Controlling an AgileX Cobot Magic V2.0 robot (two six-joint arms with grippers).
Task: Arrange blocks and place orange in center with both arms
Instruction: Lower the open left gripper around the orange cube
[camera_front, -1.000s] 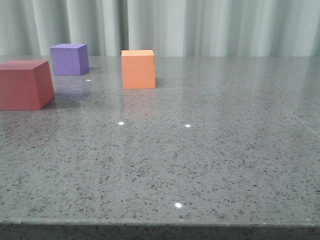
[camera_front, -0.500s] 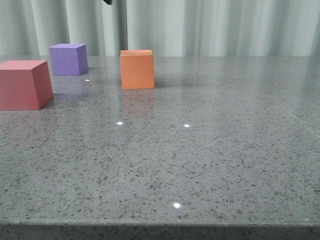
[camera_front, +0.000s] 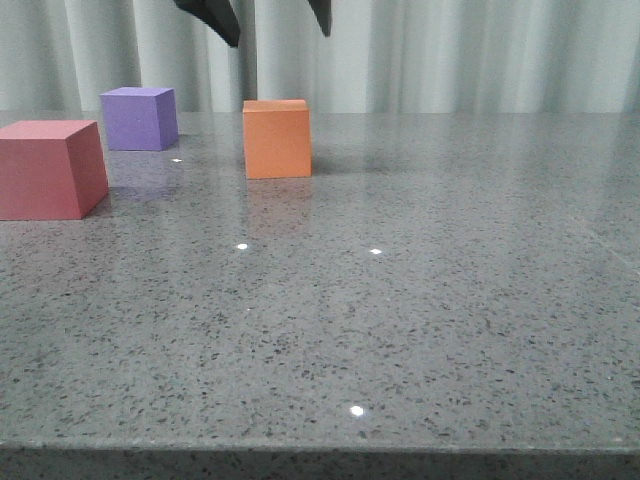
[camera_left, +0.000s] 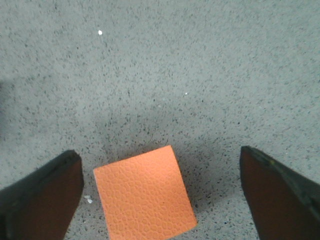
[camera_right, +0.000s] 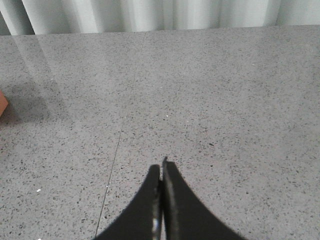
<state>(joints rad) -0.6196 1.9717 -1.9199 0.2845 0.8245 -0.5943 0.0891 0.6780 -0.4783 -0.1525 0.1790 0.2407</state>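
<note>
Orange cube (camera_front: 277, 138) sits on the table (camera_front: 420, 320) beside purple (camera_front: 139, 118) and pinkish-red (camera_front: 50, 168), left end effector (camera_front: 270, 20) spread wide above it, probably off-centre, so square up first; right end effector (camera_right: 161, 172) pressed together, well clear.

3 blocks on the table (camera_front: 450, 300): nearest block (camera_front: 50, 168) leftmost; farthest block (camera_front: 138, 118) behind it; third block (camera_front: 277, 138) rightmost.

table (camera_front: 420, 320) right of orange cube (camera_front: 277, 138) lies open.
</note>
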